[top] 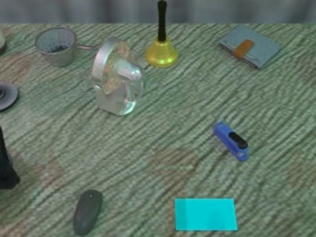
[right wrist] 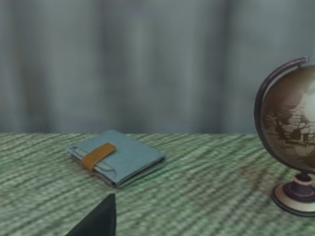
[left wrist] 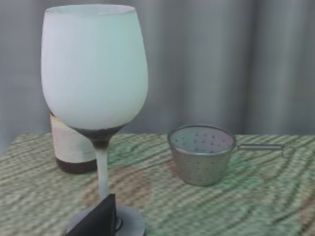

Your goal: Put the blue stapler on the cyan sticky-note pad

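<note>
The blue stapler (top: 230, 141), royal blue with a black oval patch on top, lies slanted on the green cloth right of the middle in the top view. The cyan sticky-note pad (top: 206, 214) lies flat near the front edge, a short way in front of the stapler and apart from it. My left gripper (top: 6, 170) is parked at the table's left edge, far from both; only a dark part of it (left wrist: 98, 221) shows in the left wrist view. My right gripper (right wrist: 98, 221) is outside the top view and shows only as a dark tip in the right wrist view. Neither holds anything that I can see.
A clear desk fan (top: 117, 79), a yellow bell (top: 161, 52), a metal strainer (top: 57, 47) and a grey-blue wallet with an orange strap (top: 250, 47) stand at the back. A grey mouse (top: 88, 211) lies front left. A wine glass (left wrist: 93, 69) stands close to the left gripper, and a globe (right wrist: 293, 132) stands near the right one.
</note>
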